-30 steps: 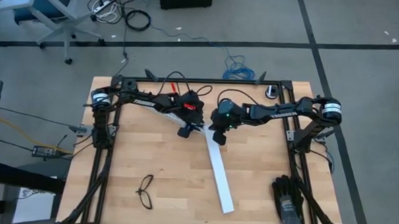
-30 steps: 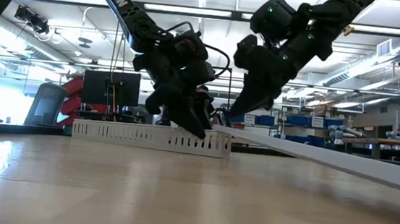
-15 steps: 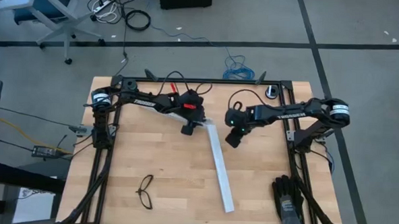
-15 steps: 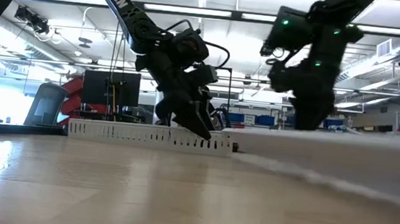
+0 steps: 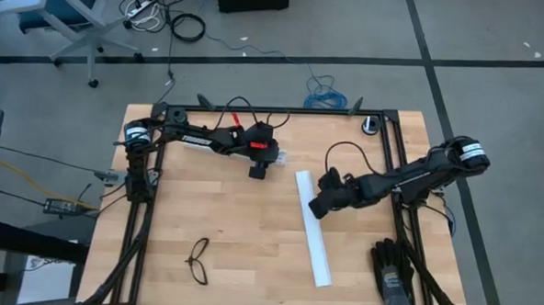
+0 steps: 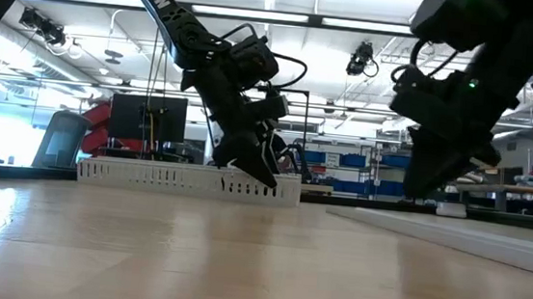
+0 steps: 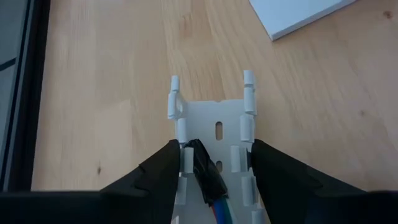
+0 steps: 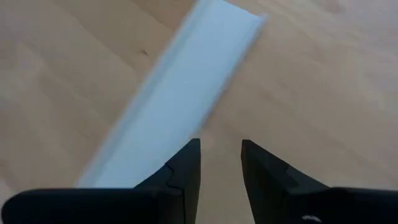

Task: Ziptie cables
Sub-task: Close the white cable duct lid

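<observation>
The cables [image 7: 211,183] are seen only in the left wrist view, where a dark-wrapped end with blue and green strands behind it lies inside a white slotted channel [image 7: 214,127]. The channel rests on the wooden surface [image 5: 223,215] towards the far side, left of centre. The left gripper [image 5: 257,167] is set over one end of this channel, its fingers [image 7: 155,177] standing partly apart with one on each outer side of the channel walls; whether they press on the walls cannot be told. No ziptie can be made out in any view.

To the right, a flat white strip [image 5: 312,228] lies on the surface, running from near the centre towards the near edge. The right gripper [image 5: 317,206] is placed just beside this strip's right edge, its fingers [image 8: 186,165] slightly parted and nothing held between them. A pair of black glasses [image 5: 198,261] lies near the left near corner, and a black glove [image 5: 393,268] lies at the right near corner.
</observation>
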Robot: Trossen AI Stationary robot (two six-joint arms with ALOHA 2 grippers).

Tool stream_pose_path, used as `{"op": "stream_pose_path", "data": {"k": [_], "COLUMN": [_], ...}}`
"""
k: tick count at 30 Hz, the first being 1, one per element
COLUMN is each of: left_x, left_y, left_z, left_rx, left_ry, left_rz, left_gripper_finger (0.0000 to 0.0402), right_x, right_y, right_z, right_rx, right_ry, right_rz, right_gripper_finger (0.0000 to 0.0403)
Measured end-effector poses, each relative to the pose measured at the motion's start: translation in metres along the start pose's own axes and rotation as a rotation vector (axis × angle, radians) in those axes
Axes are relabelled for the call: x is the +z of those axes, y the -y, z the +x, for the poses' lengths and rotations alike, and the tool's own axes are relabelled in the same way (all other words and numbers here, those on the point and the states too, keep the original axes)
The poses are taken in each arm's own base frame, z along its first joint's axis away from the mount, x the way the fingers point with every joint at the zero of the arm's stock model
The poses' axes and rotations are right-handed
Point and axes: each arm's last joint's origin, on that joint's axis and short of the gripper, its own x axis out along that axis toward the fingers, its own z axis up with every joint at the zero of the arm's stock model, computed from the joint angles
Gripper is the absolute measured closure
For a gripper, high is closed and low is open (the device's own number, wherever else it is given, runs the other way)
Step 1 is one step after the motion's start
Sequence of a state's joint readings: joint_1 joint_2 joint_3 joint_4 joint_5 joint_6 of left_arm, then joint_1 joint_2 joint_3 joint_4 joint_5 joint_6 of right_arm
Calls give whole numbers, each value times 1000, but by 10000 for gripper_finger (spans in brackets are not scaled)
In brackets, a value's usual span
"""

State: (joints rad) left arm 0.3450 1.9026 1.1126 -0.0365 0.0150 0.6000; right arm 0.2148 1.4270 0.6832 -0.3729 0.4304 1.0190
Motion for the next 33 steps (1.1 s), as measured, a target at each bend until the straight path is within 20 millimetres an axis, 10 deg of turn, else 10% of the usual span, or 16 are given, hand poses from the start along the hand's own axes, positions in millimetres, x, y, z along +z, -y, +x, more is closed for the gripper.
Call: {"op": "stream_pose_path", "data": {"k": [19, 33], "left_x": [1, 7], "left_y": [-1, -6], "left_z": [0, -1], "left_rx": [22, 62], "left_ry": [4, 27], "left_rz": [-35, -58], "left_gripper_finger": [200, 93], "right_x": [-21, -37], "right_y": [-21, -32], "right_z": [31, 19], "right_rx": [46, 81], "right_ry": [57, 99], "right_rz": [241, 238], "right_gripper_finger": [300, 302]}}
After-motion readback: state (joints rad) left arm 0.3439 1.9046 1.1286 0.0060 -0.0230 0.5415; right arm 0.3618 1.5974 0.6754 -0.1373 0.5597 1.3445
